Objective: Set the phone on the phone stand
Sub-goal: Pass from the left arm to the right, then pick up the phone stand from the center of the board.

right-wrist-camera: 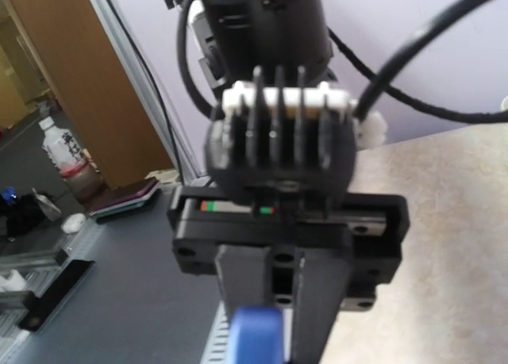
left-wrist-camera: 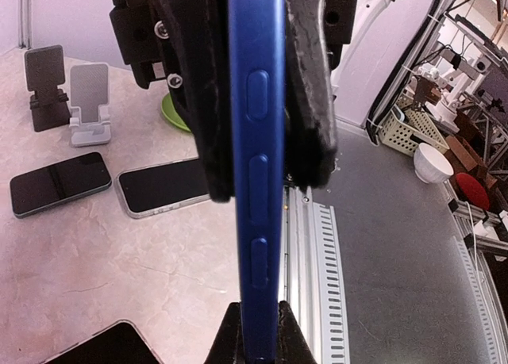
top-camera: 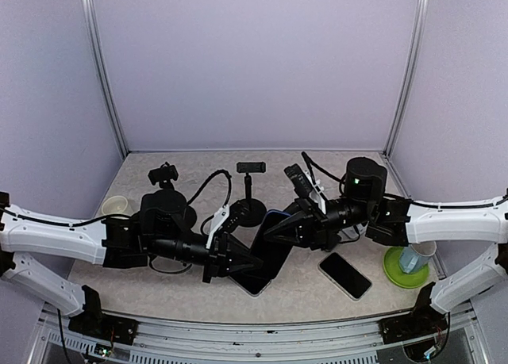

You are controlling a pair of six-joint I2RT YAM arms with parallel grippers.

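Blue phone (left-wrist-camera: 255, 253) fills the left wrist view edge-on, side buttons facing us. It looks clear of the table (top-camera: 373, 296), held in the air just in front of the phone stand (top-camera: 251, 196), on the arm-base side. Not on the stand yet.

Both claws are at it. left gripper (top-camera: 238, 262) is clamped on the end farther from the stand. right gripper (left-wrist-camera: 258, 170) is still closing around both faces at the end nearer the stand. My read: a handover or re-grip between arms.

Stand is black, with a round base, upright post and clip on top. Nothing in it. It sits close behind the phone.

Done: phone picked up and held.
Left: one claw lets go, the other tips the phone up, seats it in the clip and releases.
Risk as I see it: once two arms are holding, any mismatch twists the phone.

Spare phone (top-camera: 345, 275) lies flat to the right of the stand, nearer the arms, untouched.
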